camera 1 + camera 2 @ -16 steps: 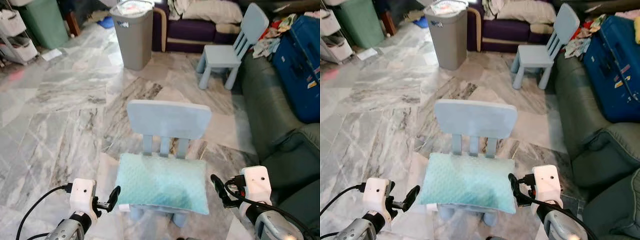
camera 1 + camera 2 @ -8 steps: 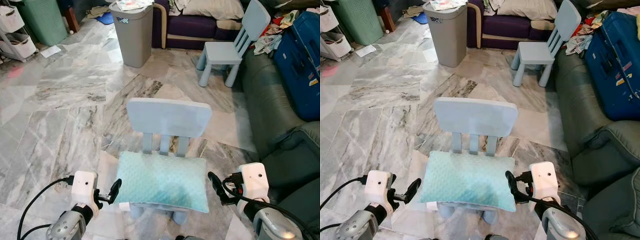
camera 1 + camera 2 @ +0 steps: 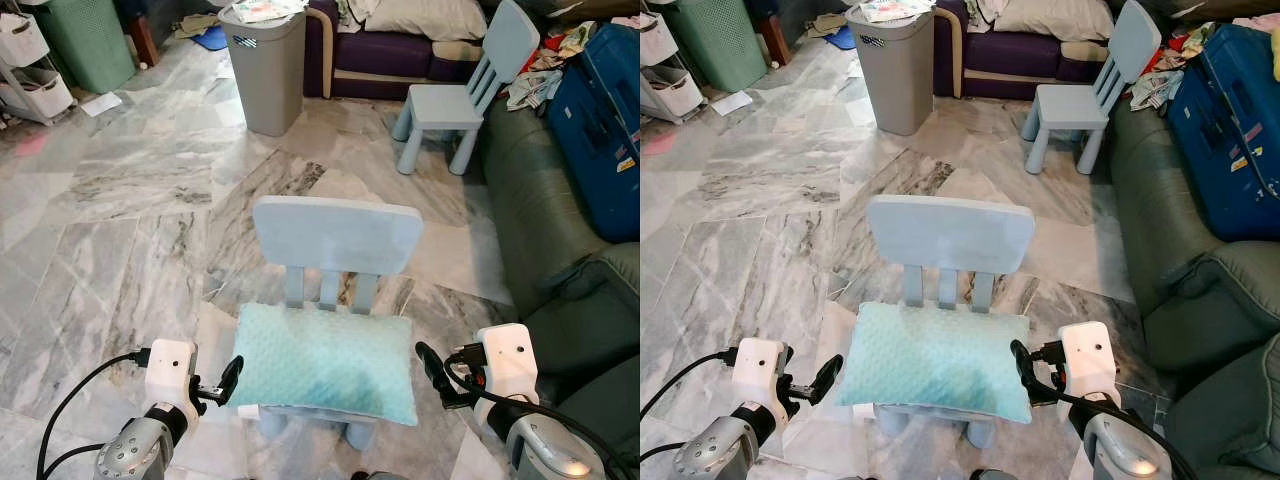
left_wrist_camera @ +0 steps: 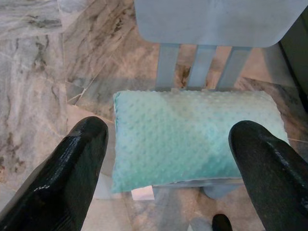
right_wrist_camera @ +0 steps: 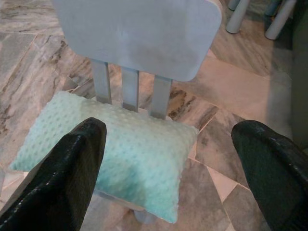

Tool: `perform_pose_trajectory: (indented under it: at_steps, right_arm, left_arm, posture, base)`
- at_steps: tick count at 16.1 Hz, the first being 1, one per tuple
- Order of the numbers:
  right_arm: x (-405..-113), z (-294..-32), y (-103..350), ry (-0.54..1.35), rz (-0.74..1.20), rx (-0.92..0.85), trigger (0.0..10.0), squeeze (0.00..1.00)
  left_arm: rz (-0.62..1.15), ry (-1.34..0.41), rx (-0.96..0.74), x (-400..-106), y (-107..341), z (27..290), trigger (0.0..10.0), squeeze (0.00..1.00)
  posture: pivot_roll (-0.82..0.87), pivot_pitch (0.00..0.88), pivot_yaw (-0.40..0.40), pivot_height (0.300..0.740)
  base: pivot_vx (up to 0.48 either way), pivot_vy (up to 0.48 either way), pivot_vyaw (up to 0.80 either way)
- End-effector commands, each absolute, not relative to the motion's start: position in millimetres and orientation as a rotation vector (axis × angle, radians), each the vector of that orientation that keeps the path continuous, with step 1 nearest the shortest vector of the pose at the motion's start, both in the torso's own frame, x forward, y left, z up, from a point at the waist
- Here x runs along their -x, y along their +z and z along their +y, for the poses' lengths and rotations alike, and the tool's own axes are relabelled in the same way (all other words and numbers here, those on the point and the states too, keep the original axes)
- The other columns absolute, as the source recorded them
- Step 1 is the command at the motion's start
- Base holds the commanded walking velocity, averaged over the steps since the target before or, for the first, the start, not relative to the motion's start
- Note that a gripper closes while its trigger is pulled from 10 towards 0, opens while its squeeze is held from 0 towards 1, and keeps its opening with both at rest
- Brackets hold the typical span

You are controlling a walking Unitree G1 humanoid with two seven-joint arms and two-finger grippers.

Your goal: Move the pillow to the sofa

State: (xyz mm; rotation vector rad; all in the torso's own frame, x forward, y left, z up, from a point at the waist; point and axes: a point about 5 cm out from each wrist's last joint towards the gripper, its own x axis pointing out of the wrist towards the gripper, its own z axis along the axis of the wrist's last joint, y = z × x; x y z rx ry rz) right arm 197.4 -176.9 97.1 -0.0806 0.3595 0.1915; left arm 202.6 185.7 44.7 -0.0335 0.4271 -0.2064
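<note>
A mint-green dotted pillow [image 3: 325,362] lies flat on the seat of a small pale-blue child's chair [image 3: 338,235] right in front of me. My left gripper [image 3: 228,380] hovers just off the pillow's left end, and my right gripper [image 3: 432,372] sits just off its right end. In the left wrist view the pillow [image 4: 192,137] lies between two wide-apart black fingers [image 4: 67,178], so that gripper is open. The right wrist view shows the pillow [image 5: 120,154] ahead of equally spread fingers [image 5: 272,173]. A dark green sofa [image 3: 555,230] runs along my right.
A second pale-blue chair [image 3: 460,95] stands further back beside the green sofa. A grey bin [image 3: 265,70] and a purple sofa [image 3: 395,55] are at the back. A blue suitcase [image 3: 605,120] rests on the green sofa. The marble floor lies open to my left.
The head view has shifted slightly since a second ago. Both grippers keep their places at the pillow's two ends, and the pillow has not moved.
</note>
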Motion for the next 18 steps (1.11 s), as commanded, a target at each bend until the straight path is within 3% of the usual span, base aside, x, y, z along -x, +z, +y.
perform_pose_trajectory:
  at_steps: [1,18]
  right_arm:
    - [-195.8,-175.3,101.0,0.200,0.350,0.080,10.0,0.00]
    - [-201.7,-174.3,100.4,0.201,0.343,0.089,10.0,0.00]
  left_arm:
    - [0.450,-0.197,0.024,-199.6,41.0,187.7,10.0,0.00]
    - [0.430,-0.162,-0.001,-201.9,43.0,191.7,10.0,0.00]
  posture:
    - [-0.11,0.142,-0.006,0.708]
    - [-0.10,0.150,-0.008,0.549]
  base:
    - [0.000,0.000,0.00]
    - [0.000,0.000,0.00]
